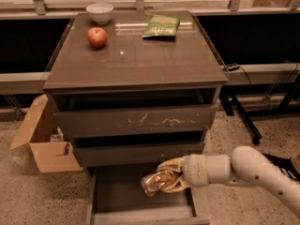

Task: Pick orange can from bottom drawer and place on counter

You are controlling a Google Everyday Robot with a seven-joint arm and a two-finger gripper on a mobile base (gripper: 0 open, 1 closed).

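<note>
As far as I can see from the front, the biggest thing is the dark cabinet w/ its glossy table (140,62) on top, reflective and wider than the drawers under it. Next in size, the robot's pale arm (255,168) comes in low from the right of the view, reaching across toward the cabinet's foot. Below the top sits a drawer front w/ pale scratches (140,121), then a plainer front (136,153) under that, both roughly shut. The bottom drawer (115,193) is pulled out toward me, floor dark and flat. A cardboard box (44,146) stands open on the speckled floor just beside the cabinet, on the left of the view. On the table, toward the back: a flat green snack bag (161,26) at center-right, a white bowl (100,12) at the back left corner, and a red apple (97,37) near the bowl, just in front of it, not touching. Down low, the gripper (164,182) hangs over the open bottom drawer, right of center, fingers closed round the orange can (153,185). That can is shiny, gold-orange, wrinkly, tilted, sticking out of the gripper on the side away from the arm. It hangs clear of the drawer floor.
</note>
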